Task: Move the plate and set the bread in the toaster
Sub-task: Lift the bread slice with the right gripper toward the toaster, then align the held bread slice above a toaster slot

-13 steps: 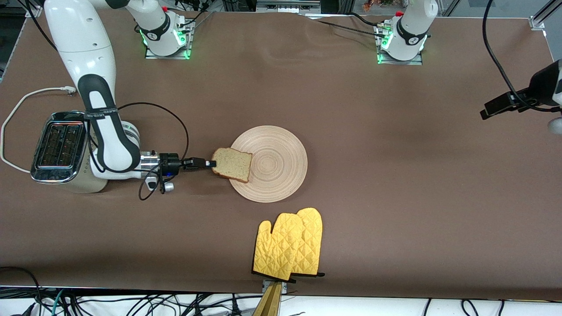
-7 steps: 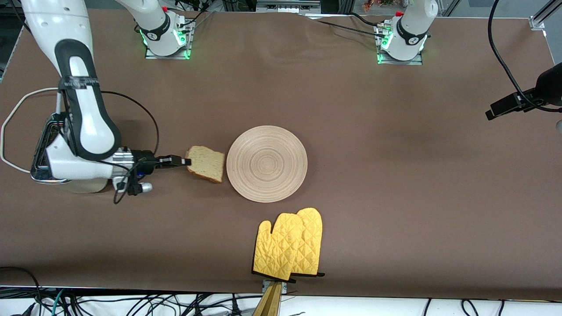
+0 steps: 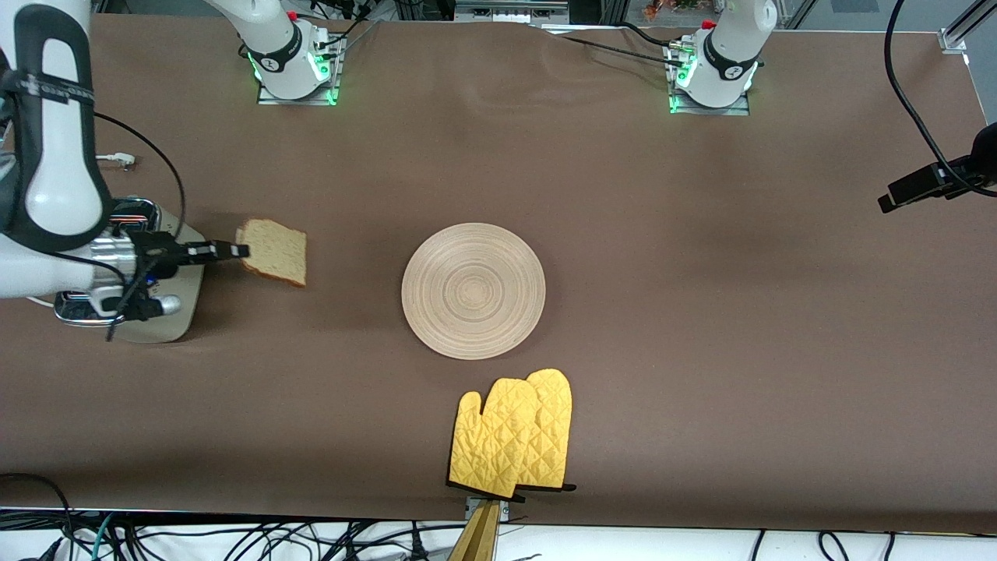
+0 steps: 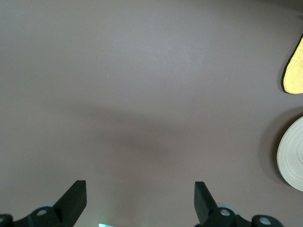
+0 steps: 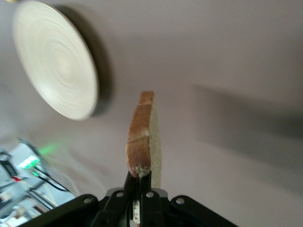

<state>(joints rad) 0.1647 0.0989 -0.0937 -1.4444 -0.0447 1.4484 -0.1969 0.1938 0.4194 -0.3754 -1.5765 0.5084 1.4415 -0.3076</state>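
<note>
My right gripper point(image 3: 243, 250) clamps the bread point(image 3: 274, 251) in the air beside the toaster point(image 3: 125, 273), while my left gripper point(image 4: 140, 203) waits, fingers spread, over the surface point(image 3: 701, 273).

A brown cloth point(image 3: 639, 234) covered the whole table, smooth apart from a few faint wrinkles near the middle of the edge where the metal base plates point(image 3: 296, 93) stood, lit by small green lights. Light fell evenly from above, leaving soft shadows on the cloth. Along the edge nearest the front camera lay a white surface strewn with tangled black cables point(image 3: 234, 538). A pair of yellow quilted oven mitts point(image 3: 514, 432) lay on the cloth near that edge. At the upper rim, dark equipment and metal framing point(image 3: 958, 31) showed only in part.
</note>
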